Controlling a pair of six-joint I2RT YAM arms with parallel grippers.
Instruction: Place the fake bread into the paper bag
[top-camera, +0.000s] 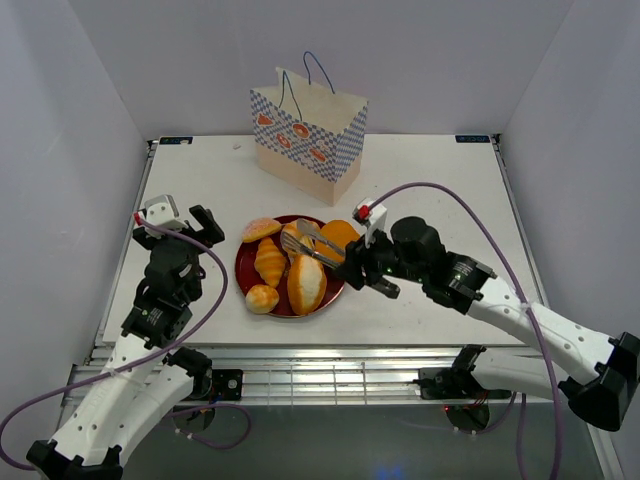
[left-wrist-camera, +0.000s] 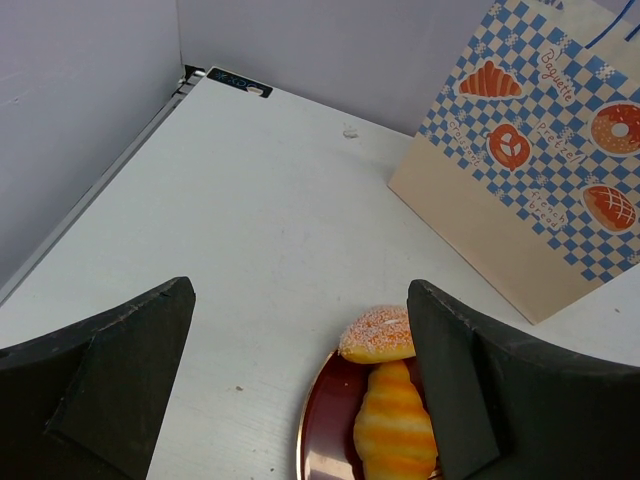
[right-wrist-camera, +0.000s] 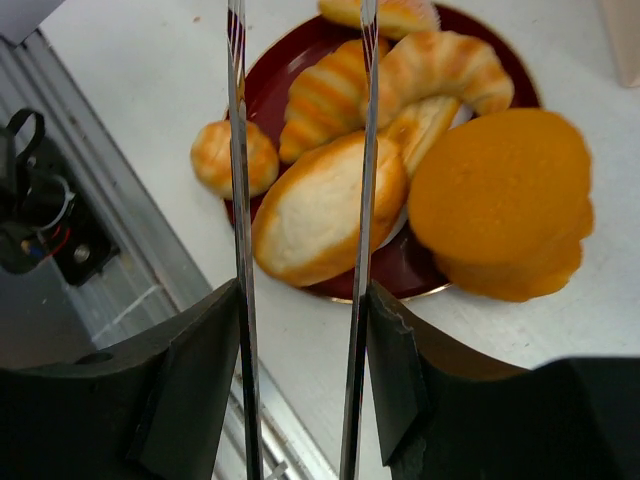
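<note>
**Fake bread** (top-camera: 270, 262): every piece in view lies on the dark red plate (top-camera: 240, 270), the orange bun (top-camera: 340, 236) overhanging its right rim.

**Step in hand, as I judge it:** picking up a piece. My right gripper (top-camera: 355, 265) is clamped on metal tongs (top-camera: 312, 243), whose blades stand apart over the cream-topped loaf (top-camera: 306, 285) and hold nothing.

**Next move:** lower the tongs and squeeze them on one piece.

**Paper bag** (top-camera: 308, 135): it stands upright at the far side of the counter (top-camera: 430, 190), close behind the plate, its inside hidden.

**My left gripper** (top-camera: 183, 220): its jaws are apart and empty, beside the plate.
</note>
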